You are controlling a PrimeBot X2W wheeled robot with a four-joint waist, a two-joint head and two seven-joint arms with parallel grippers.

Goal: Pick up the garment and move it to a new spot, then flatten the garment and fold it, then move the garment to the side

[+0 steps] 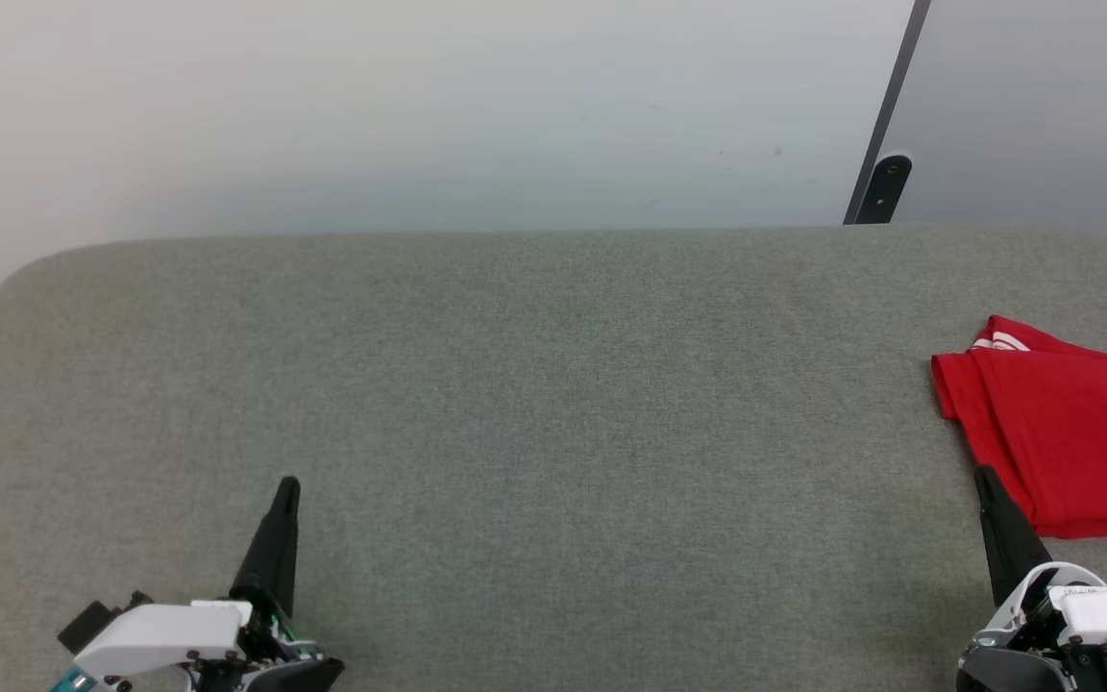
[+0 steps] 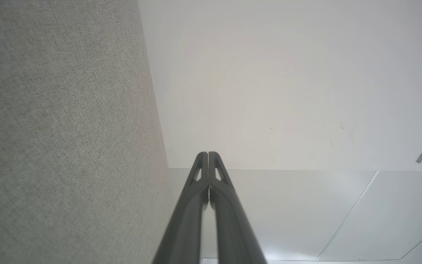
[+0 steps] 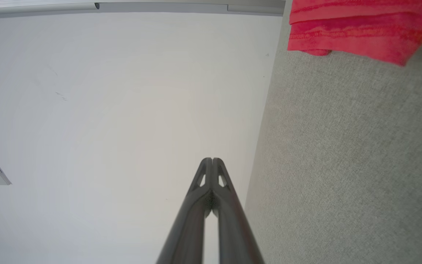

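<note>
Just ahead and outward of my right hand (image 1: 984,476), the garment (image 1: 1077,432) is lying folded; I am judging it light and limp, wanting a stacked-edge pinch. Both this and my left hand (image 1: 289,483) are sitting closed, empty.

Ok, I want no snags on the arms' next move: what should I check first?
1. Garment folded: ok, it lies in flat layers.
2. Garment at the right side of the table: ok.
3. Whole garment on the table: cannot tell, the head view cuts it off.
4. Left gripper shut and empty: ok.
5. Right gripper shut, empty, clear of the garment: ok.
</note>
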